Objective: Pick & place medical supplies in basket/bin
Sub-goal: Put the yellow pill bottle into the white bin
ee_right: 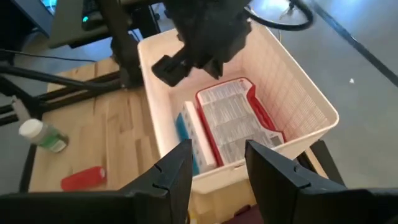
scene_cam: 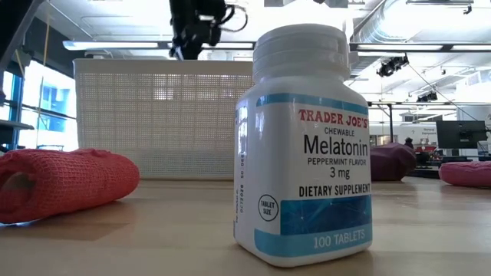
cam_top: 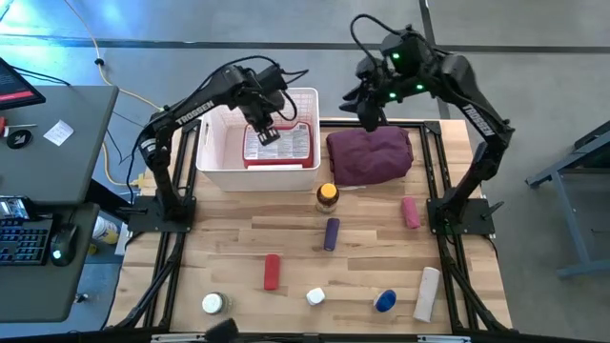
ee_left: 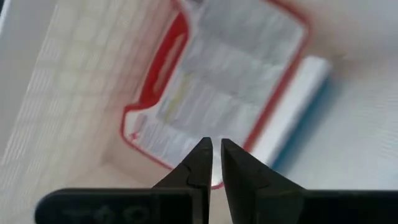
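My left gripper [cam_top: 268,134] hangs over the white basket [cam_top: 212,162], directly above the flat red first-aid case [cam_top: 286,145]. Its fingers stand a narrow slit apart and hold nothing; the case lies on the basket floor with the blue-white box [ee_right: 188,138] just beside it.

My right gripper [cam_top: 368,112] moves over the far edge of the maroon cloth bundle [cam_top: 370,155], fingers parted and empty.

Hazards, as I judge them:
- Withdrawal: a fingertip may catch the case or the lattice wall and drag the basket.
- Shared airspace: both arms are near the basket; a careless swing risks contact.
- Remaining supplies: the purple cylinder [cam_top: 331,233], red cylinder [cam_top: 273,271], pink cylinder [cam_top: 411,212] and white cylinder [cam_top: 428,292] lie on their sides and may roll under an off-centre pinch.
- The amber bottle [cam_top: 327,196] stands just beside the basket wall, leaving little finger clearance.
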Robot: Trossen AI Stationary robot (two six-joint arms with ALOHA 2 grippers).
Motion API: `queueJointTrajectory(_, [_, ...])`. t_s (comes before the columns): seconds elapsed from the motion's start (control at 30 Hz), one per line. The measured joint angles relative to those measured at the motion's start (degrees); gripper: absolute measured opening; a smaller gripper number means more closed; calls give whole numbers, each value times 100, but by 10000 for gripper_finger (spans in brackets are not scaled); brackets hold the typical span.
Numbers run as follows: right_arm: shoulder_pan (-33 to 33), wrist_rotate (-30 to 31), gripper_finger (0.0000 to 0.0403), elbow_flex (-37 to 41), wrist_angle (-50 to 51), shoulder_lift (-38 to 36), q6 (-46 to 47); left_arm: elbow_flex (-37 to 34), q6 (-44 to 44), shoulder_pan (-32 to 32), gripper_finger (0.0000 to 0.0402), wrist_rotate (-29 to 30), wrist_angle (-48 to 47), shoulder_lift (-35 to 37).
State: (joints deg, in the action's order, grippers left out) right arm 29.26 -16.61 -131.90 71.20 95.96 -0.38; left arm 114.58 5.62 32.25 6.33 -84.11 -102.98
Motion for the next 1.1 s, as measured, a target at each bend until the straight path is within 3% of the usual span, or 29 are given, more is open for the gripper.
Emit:
queueJointTrajectory(0.17, [0, 4, 139, -4, 158, -396, 39, 324, 76, -559, 72, -41, 101, 7])
queueJointTrajectory(0.43, [0, 27, 139, -4, 615, -937, 105, 823, 264, -1495, 72, -1199, 1270, 59])
queueJointTrajectory(0.6, [-91, 66, 139, -4, 1197, -1201, 1088, 850, 695, -2056, 80, -1064, 1995, 56])
queueJointTrajectory(0.8, [-797, 875, 139, -4, 1856, -1347, 2045, 850, 1000, -2380, 148, -1009, 2051, 55])
queueJointTrajectory(1.1, [-1996, 1709, 139, 0, 1151, -1280, 3445, 848, 1220, -2860, 297, -824, 2053, -491])
